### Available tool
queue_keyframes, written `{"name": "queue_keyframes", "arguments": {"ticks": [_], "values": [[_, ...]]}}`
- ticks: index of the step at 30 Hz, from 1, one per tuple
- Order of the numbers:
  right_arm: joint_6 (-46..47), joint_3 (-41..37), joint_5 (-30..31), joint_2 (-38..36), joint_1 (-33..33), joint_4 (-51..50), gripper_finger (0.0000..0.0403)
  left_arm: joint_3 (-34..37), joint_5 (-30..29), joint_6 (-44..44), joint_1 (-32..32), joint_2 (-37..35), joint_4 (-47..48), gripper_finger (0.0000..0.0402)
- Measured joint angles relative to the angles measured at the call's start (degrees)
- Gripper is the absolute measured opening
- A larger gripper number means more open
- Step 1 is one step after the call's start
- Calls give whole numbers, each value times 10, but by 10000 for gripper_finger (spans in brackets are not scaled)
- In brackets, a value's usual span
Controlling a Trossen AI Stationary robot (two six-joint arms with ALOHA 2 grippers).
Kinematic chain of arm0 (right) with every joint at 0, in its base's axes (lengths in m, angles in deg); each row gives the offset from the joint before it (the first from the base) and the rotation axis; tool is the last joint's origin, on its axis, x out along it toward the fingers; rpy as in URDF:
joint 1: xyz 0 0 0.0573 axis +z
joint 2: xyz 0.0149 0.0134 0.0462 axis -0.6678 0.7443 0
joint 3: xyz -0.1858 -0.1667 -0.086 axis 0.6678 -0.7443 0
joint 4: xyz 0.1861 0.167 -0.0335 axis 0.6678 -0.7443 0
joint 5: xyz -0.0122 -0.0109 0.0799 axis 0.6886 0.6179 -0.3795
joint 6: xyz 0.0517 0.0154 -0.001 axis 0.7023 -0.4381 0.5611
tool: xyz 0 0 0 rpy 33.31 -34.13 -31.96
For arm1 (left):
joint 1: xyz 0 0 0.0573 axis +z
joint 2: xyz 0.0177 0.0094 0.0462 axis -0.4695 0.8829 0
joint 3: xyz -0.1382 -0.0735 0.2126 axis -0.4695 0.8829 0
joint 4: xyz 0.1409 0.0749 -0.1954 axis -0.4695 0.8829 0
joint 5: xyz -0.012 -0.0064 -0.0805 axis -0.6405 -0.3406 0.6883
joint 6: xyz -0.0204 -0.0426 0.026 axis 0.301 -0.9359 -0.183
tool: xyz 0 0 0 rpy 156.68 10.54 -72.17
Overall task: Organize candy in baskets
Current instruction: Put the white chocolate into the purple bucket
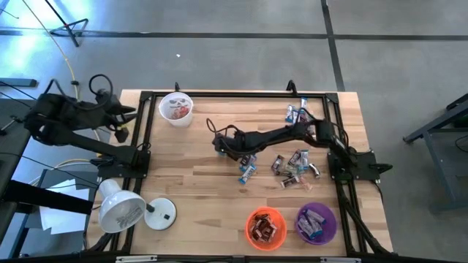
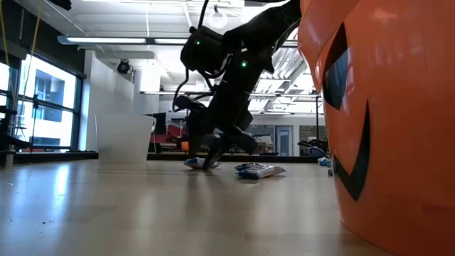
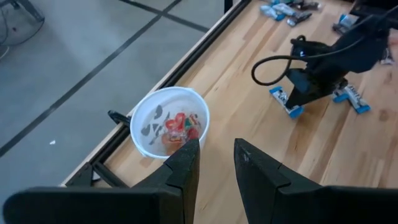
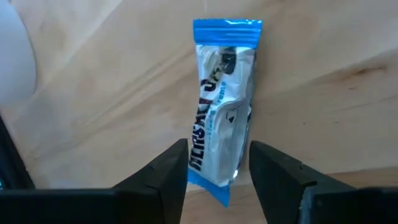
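My right gripper (image 4: 219, 163) reaches to the table's middle (image 1: 235, 152) and points down at a blue-and-white candy bar (image 4: 222, 106) lying on the wood. It is closing on that bar. More candy lies loose beside it (image 1: 292, 166) and near the far edge (image 1: 297, 113). The white basket (image 1: 175, 108) holds pinkish candy, the orange basket (image 1: 265, 226) holds dark brown and red bars, and the purple basket (image 1: 316, 223) holds blue-and-white ones. My left gripper (image 3: 216, 158) waits open off the table's left edge, to the left of the white basket (image 3: 171, 121). My right gripper has the blue-and-white bar between its two fingers at the near end of the wrapper (image 4: 214, 171), one finger (image 4: 166, 171) on each long side. The fingers come from above, pointing down. The bar still lies flat on the table, and its far end (image 4: 227, 28) sticks out past the fingers.
A white dome lamp (image 1: 128, 208) stands at the table's near left corner. A black frame rail (image 1: 241, 93) runs around the table. The orange basket (image 2: 384, 121) fills the low view's right side. Bare wood lies between the white basket and the lamp.
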Motion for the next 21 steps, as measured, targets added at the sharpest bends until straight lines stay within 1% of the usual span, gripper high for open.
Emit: {"name": "queue_keyframes", "arguments": {"ticks": [3, 6, 10, 11, 12, 16, 18, 21], "values": [[-17, 0, -11, 1, -9, -3, 142, 0, -1, 8, 0, -16, 0, 88], [-26, -1, -14, 1, -14, -13, 100, 0, -1, 8, 0, -28, 0, 88], [-48, -1, 25, 2, -21, -24, 26, 0, -1, 9, 0, -35, 0, 88], [-57, -1, 31, 3, -22, -23, 15, 0, -1, 10, 0, -36, 0, 88], [-67, -2, 29, 3, -23, -22, 11, 0, -1, 10, 0, -37, 0, 88], [-73, -3, 16, 1, -23, -12, 18, 0, -1, 14, 0, -37, 0, 88], [-80, -2, 10, 1, -19, 0, 10, 0, -1, 17, 0, -37, 0, 88], [-104, 9, -15, 2, -12, 4, 5, 0, -1, 15, 0, -37, 0, 88]]}}
